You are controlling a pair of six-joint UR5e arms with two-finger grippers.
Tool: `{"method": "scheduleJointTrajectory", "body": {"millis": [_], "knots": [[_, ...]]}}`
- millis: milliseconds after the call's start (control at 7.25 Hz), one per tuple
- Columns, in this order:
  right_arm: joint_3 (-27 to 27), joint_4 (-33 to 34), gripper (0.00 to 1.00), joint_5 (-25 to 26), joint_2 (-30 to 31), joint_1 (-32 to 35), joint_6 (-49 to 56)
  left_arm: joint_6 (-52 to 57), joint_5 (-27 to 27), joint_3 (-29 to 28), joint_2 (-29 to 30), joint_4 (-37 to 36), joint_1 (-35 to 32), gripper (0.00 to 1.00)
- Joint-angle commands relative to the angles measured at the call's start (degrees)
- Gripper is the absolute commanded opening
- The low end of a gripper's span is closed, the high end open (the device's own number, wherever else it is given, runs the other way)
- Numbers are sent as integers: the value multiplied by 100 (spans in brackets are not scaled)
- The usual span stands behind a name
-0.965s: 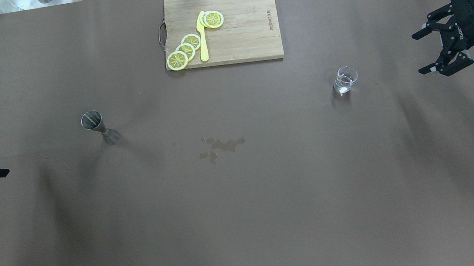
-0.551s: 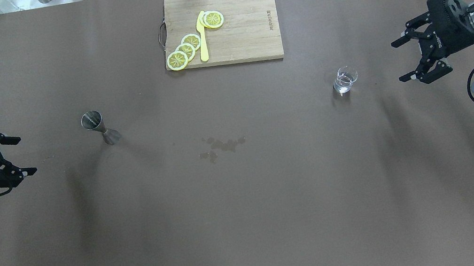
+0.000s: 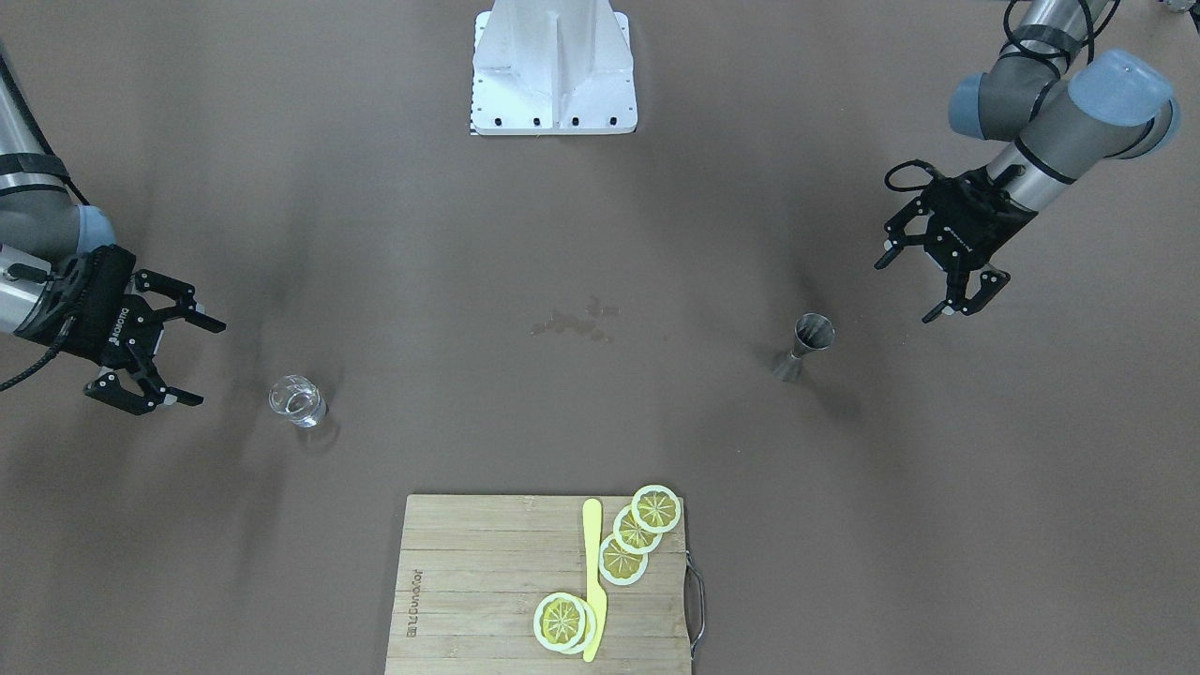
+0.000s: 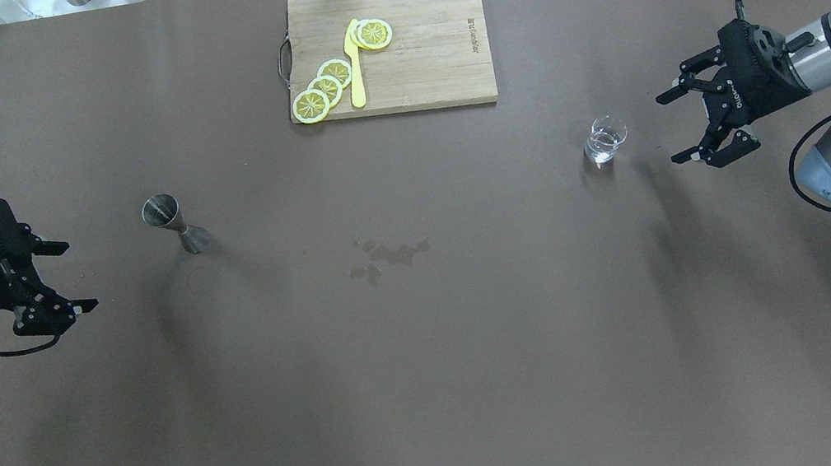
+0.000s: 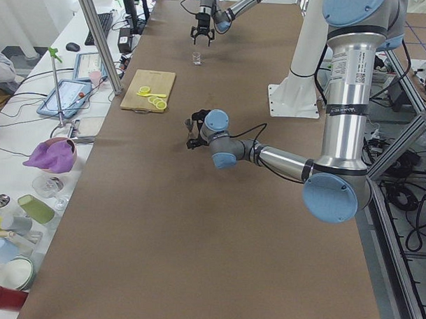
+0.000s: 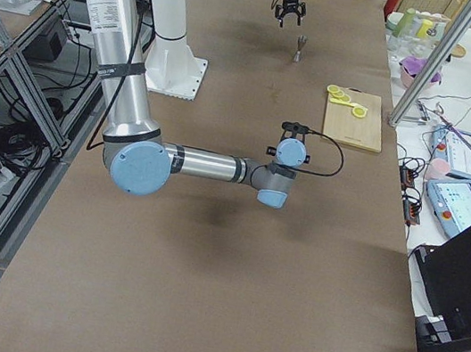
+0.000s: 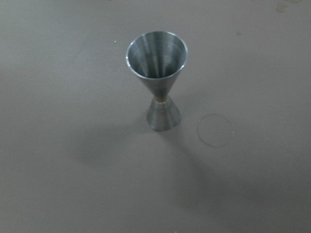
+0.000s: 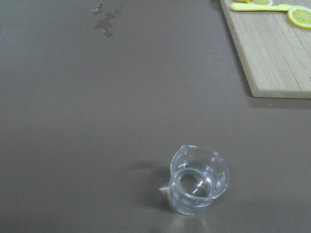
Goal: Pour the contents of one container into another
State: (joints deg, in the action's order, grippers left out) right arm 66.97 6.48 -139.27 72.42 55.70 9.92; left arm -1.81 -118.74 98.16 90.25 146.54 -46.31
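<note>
We are at the reach: our right gripper (image 4: 668, 130), fingers spread wide and empty, hovers near the part-filled glass (image 4: 605, 139) at right, and our left gripper (image 4: 81, 275), equally open and empty, hovers near the jigger (image 4: 174, 222) at left, so next we must straddle the glass and close on it.

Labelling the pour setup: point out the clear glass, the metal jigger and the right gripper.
clear glass (image 4: 605, 139): overhead view, on its side wall.
metal jigger (image 7: 159, 85): left wrist view, on the upper cone's outer wall.
right gripper (image 4: 668, 130): overhead view, midway between its open fingertips.
</note>
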Motion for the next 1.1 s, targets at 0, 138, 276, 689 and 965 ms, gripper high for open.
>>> {"method": "scheduleJointTrajectory", "body": {"millis": [0,138,276,689,965], "knots": [[-202,-348,98,504,-53,-278,-43,-4,175,-42,132,565,489,98],[-298,-514,98,593,-70,-279,-43,14,498,-16,176,873,639,98],[-499,-759,98,777,-88,-288,-51,23,788,-25,185,1233,972,98],[-790,-823,98,901,-351,-288,-315,-3,1613,-182,80,2199,1150,98],[-843,-823,96,902,-431,-323,-394,-56,2423,-418,-43,2867,1641,98]]}}
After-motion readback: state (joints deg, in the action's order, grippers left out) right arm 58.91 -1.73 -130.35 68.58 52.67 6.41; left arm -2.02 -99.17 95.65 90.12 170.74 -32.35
